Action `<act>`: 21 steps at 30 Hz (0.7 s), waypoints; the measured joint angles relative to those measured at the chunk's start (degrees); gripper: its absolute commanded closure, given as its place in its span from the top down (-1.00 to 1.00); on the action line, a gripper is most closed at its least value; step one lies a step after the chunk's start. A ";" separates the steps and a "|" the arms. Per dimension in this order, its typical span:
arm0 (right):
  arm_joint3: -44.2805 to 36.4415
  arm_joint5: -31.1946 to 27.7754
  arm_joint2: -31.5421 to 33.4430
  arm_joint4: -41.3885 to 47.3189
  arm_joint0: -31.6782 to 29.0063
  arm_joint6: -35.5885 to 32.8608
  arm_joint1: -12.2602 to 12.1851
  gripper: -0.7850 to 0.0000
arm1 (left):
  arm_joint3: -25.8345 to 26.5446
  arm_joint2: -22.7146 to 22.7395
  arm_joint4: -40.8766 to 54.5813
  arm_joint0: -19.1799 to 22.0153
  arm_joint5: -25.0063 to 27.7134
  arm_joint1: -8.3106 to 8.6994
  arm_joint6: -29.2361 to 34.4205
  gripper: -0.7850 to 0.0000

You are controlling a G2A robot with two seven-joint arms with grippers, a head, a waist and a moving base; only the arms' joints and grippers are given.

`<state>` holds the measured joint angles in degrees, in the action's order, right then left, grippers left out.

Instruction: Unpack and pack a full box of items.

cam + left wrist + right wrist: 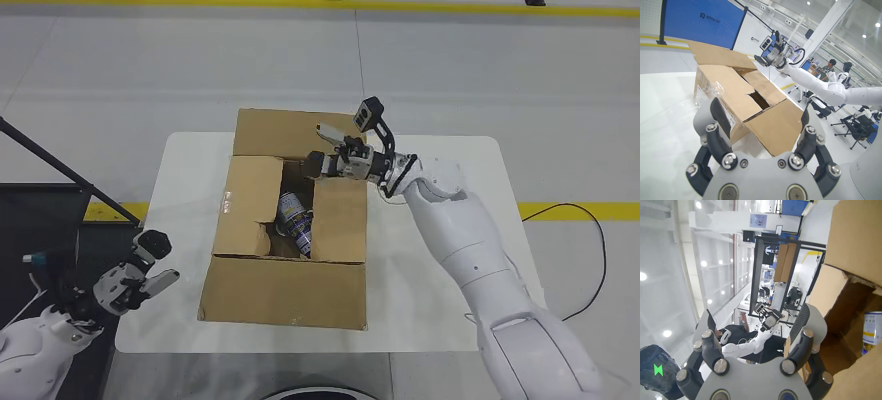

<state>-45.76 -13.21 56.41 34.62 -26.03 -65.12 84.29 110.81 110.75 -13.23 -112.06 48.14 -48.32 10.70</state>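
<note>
As the can (pixel 297 222) is seen in the box (pixel 285 290) at 7 o'clock from the spread, empty right gripper (pixel 322 146), that arm is judged nearer.

A white table (pixel 430 300) carries a large cardboard box (pixel 285 290) set lengthwise from near its far edge to near its near edge, left of the middle. The box's far flap is folded outward toward the far edge. The near flap lies flat toward the near edge, and the two side flaps lean in over the opening, leaving a gap between them. In that gap a blue-and-white labelled can (pixel 296 222) sits tilted inside the box. The right gripper (pixel 318 146) hangs over the far end of the opening, its fingers apart. The left gripper (pixel 155 280) is at the table's near left corner, well apart from the box.
</note>
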 measured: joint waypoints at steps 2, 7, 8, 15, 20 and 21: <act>-0.59 1.21 -0.89 -1.15 -0.01 -0.31 0.14 1.00 | 0.12 -0.04 -0.74 -0.15 -1.05 -0.14 0.05 1.00; -1.17 2.50 -1.51 -2.86 0.04 0.60 0.20 1.00 | 0.14 -0.08 -0.82 -0.17 -1.21 -0.15 0.14 1.00; -1.16 2.48 -1.50 -2.83 0.04 0.60 0.20 1.00 | 0.13 -0.08 -0.82 -0.17 -1.20 -0.15 0.14 1.00; -1.16 2.46 -1.50 -2.81 0.03 0.57 0.20 1.00 | 0.13 -0.08 -0.82 -0.16 -1.20 -0.15 0.14 1.00; -3.58 5.52 -3.23 -5.50 -1.70 2.14 0.34 1.00 | 0.61 -0.64 -1.39 0.74 -2.91 -0.50 -0.74 1.00; -3.82 6.46 -3.65 -6.35 -1.79 2.31 0.37 1.00 | 0.69 -0.67 -1.94 0.96 -3.40 -0.63 -1.27 1.00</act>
<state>-49.57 -6.75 52.75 28.27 -27.82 -62.81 84.66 111.50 110.09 -15.17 -111.10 44.74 -48.95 9.43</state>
